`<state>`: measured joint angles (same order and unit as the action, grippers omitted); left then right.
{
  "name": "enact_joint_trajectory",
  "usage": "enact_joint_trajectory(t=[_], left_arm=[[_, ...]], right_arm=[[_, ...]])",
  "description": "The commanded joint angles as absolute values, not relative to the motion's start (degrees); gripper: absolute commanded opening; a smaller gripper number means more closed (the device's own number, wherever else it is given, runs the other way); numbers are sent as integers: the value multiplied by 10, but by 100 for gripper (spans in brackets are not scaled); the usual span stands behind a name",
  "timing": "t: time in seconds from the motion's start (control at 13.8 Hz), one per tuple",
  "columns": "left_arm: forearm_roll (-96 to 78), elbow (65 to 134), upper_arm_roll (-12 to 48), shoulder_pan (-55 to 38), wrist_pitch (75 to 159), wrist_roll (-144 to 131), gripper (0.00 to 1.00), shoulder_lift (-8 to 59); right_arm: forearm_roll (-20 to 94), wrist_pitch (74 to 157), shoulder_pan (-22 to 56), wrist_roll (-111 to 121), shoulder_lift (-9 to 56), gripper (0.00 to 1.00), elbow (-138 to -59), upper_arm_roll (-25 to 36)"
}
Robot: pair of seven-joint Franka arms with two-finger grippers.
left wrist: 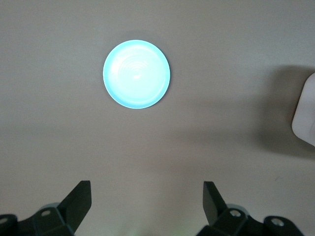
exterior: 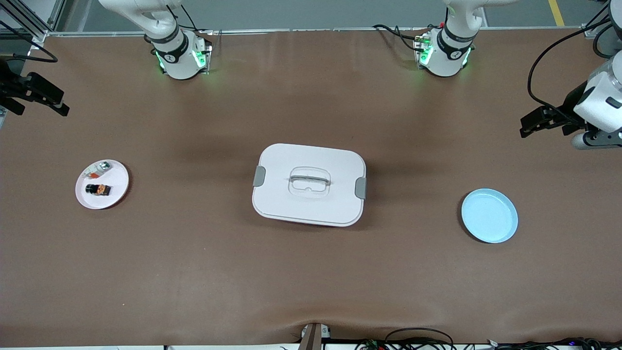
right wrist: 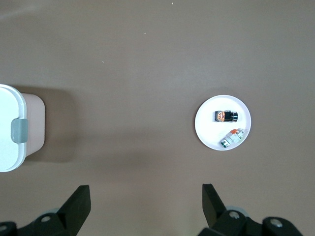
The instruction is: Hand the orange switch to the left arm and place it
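While both arms wait aloft, you see the left gripper (left wrist: 146, 204) and right gripper (right wrist: 145, 204) spread wide, holding nothing. Orange switch (exterior: 98, 189) lies on the white plate (exterior: 119, 187), roughly nine o'clock from the box (exterior: 309, 184).

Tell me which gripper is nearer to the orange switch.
Right. The right gripper hangs open over the table's right-arm end, near the white plate holding the orange switch. The left gripper, open, is over the other end, past the box.

left pincer (left wrist: 145, 204) open, raised at left arm's table end; right pincer (right wrist: 145, 204) open, raised at right arm's end.
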<state>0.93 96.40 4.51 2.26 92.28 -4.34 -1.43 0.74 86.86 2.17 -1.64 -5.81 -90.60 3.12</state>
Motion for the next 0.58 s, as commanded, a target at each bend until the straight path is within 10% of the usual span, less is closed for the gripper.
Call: enact_joint_trajectory(t=[0.0, 0.51], left_arm=[[8, 954, 47, 26, 914, -31, 100, -11], [9, 954, 47, 25, 914, -31, 100, -11]], right_arm=[[-2, 871, 25, -17, -70, 100, -915, 31], [-3, 875, 23, -17, -70, 100, -914, 32]])
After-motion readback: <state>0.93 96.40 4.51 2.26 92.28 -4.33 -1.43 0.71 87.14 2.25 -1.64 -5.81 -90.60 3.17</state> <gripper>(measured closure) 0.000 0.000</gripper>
